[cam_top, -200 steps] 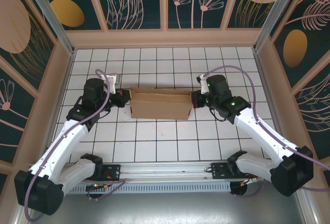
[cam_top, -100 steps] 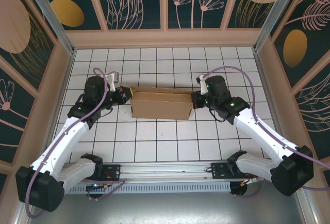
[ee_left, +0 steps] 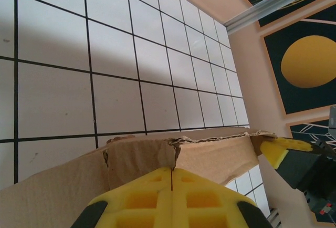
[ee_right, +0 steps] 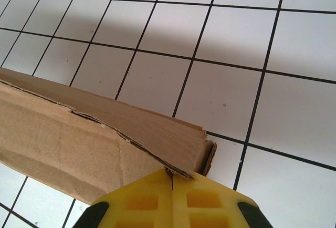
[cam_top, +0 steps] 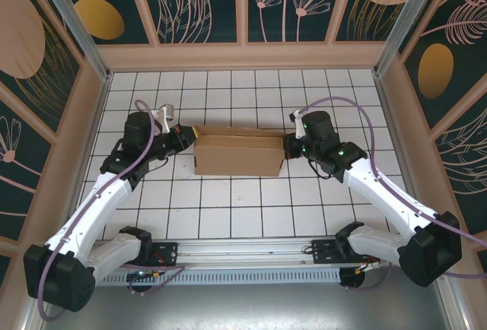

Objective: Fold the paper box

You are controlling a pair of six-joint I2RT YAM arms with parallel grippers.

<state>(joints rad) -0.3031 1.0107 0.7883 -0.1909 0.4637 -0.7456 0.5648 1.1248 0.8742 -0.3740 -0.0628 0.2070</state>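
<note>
The paper box (cam_top: 237,155) sits half folded on the tiled table (cam_top: 228,204), between the left gripper (cam_top: 185,137) and right gripper (cam_top: 288,146); both have their fingers pressed together at its ends; uneven pushing could skew it or buckle a wall.

left gripper (ee_left: 171,179) (closed) at paper box (ee_left: 216,155)
</note>
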